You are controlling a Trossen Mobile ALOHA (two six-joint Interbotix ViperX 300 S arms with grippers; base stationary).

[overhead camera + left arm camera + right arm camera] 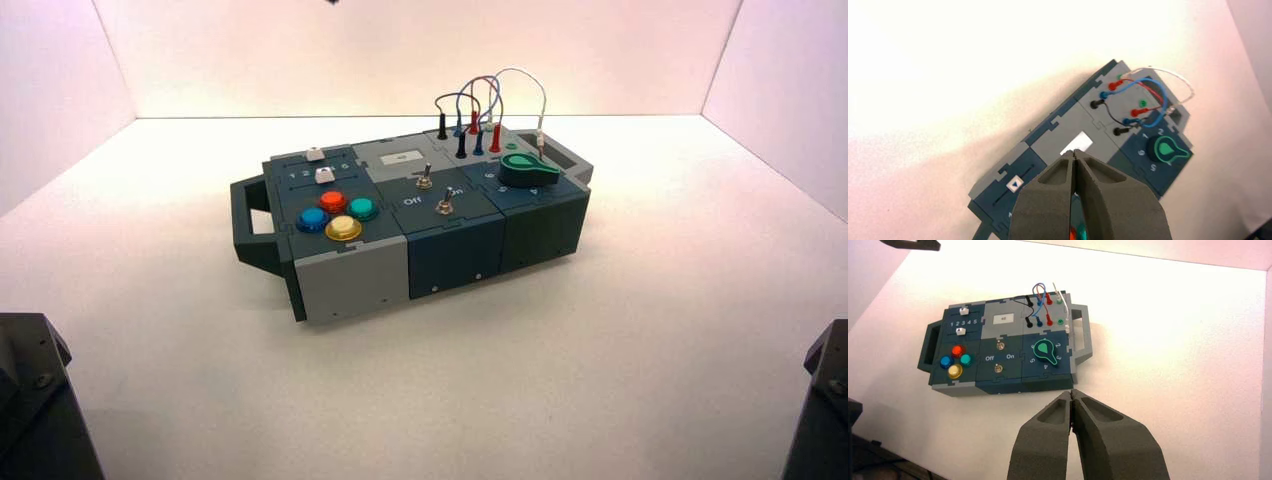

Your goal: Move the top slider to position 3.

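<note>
The top slider (316,153) is a tiny white knob on the box's far left edge. It also shows in the right wrist view (964,311) and the left wrist view (1015,184), about mid-track. The digit 3 (963,322) is the middle of the 1-to-5 row, between this slider and its twin (961,331). My left gripper (1074,152) is shut and empty, held high above the box over the grey panel with a white label. My right gripper (1071,391) is shut and empty, held high, off the box's front side. Just the tip of my left gripper's fingers shows at the top edge of the high view.
The box (350,270) stands turned on the white table. It carries round coloured buttons (337,214), two metal toggle switches (425,180), a green knob (527,170) and plugged wires (480,110). Dark arm bases sit at the near corners (30,400) (825,400). White walls ring the table.
</note>
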